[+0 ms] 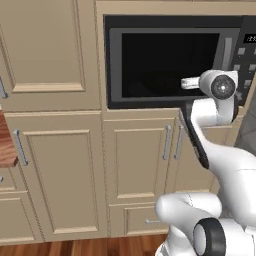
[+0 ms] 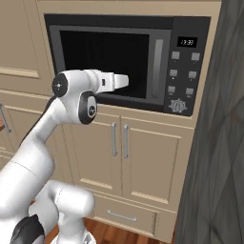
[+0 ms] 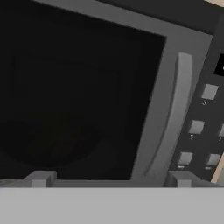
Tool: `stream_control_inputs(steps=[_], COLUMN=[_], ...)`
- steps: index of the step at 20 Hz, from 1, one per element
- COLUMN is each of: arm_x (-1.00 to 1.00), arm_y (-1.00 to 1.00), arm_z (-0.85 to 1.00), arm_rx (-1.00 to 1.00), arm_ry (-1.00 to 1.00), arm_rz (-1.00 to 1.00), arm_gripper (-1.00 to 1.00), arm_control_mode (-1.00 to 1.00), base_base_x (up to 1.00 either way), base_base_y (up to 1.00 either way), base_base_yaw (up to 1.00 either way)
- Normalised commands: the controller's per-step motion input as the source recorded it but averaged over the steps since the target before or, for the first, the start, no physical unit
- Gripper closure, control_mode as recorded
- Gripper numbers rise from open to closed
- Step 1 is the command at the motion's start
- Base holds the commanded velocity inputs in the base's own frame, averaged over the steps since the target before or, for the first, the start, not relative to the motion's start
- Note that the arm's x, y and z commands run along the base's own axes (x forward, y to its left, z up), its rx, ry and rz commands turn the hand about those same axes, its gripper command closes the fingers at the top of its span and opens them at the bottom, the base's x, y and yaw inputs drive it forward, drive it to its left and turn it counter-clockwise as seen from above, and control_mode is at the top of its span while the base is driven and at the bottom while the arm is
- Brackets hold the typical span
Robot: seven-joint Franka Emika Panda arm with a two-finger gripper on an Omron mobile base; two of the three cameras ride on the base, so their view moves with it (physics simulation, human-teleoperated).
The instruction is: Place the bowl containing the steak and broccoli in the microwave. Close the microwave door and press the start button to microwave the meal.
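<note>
Gripper (image 3: 111,178) fully spread, holding nothing, facing closed microwave door (image 2: 105,59) near its handle (image 3: 175,109), beside button panel (image 2: 185,71).

Beige cabinet doors (image 1: 135,157) with silver bar handles (image 1: 167,142) below, a drawer (image 2: 125,213) beneath, wood floor (image 1: 100,247), reddish-brown worktop (image 1: 6,142) edge at left, dark grey wall (image 2: 219,157) at right.
</note>
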Motion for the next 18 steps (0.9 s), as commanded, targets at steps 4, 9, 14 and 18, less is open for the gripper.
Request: stream_control_inputs(steps=[4,9,14,18], arm_x=[-0.78,-0.62,-0.37,-0.11], arm_y=[-0.37,-0.33,-0.45,-0.63], arm_z=[0.08,0.00,0.00,0.04], arm_rx=[0.39,0.55,0.72,0.63], arm_ry=[-0.09,-0.22,-0.26,-0.02], arm_rz=[-0.03,-0.10,-0.11,0.05], arm_gripper=[-1.00,-1.00,-1.00,-1.00], arm_control_mode=[-1.00,-1.00,-1.00,-1.00], base_base_x=[0.00,0.00,0.00,0.00], base_base_y=[0.00,0.00,0.00,0.00], base_base_yaw=[0.00,0.00,0.00,0.00])
